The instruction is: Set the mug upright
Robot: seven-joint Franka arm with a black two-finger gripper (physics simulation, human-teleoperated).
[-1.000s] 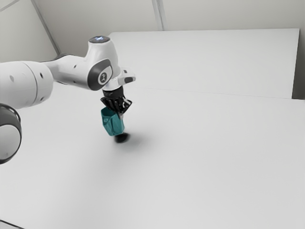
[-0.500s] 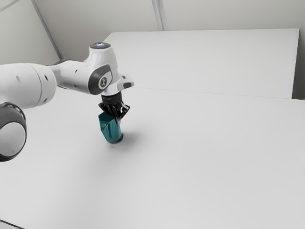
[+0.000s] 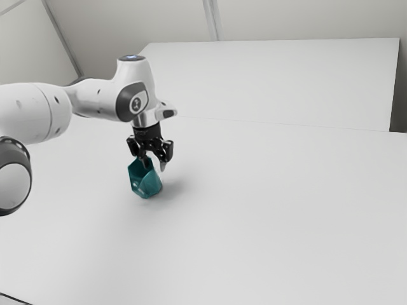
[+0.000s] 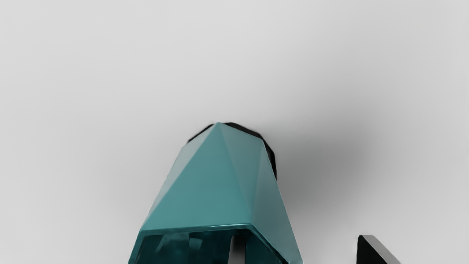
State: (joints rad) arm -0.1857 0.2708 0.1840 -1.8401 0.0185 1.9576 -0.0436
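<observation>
White desk (image 3: 267,216) spreading out below, teal mug (image 3: 146,185) leaning tilted under the claw (image 3: 154,168), whose fingers are standing apart, one poking into the mug's mouth, one hanging outside.

Lab-like setting; exact kind of room cannot be told. A lab is suggested by a white, jointed robot arm with dark grey caps (image 3: 32,113), reached over a broad, smooth white table (image 3: 273,210). Beyond it, a flat white panel (image 3: 273,79) is seen. The background is formed by a plain pale grey wall (image 3: 305,19), marked by a narrow grey strip (image 3: 212,19).
</observation>
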